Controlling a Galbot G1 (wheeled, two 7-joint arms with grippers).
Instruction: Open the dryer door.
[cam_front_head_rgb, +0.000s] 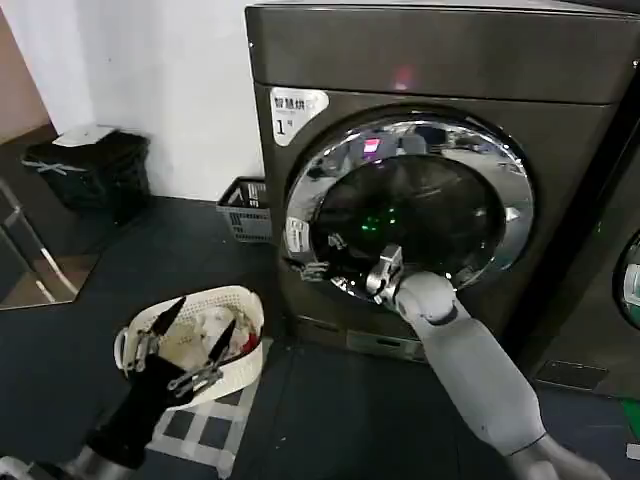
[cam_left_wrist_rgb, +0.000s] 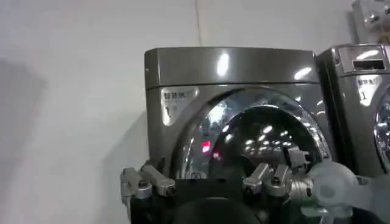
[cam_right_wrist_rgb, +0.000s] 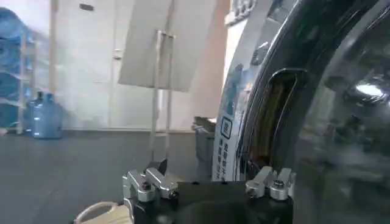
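The dryer is a dark metallic machine with a white "1" sticker. Its dryer door, a chrome-rimmed porthole with dark glass, lies against the front; in the right wrist view a narrow dark gap shows along the rim. My right gripper is open at the door's lower left edge, beside the rim's white label. My left gripper hangs open and empty low on the left, above a basket. The left wrist view shows the dryer door from farther off.
A white laundry basket with clothes sits on a checked mat under my left gripper. A grey crate stands beside the dryer and a black bin by the wall. Another machine adjoins on the right.
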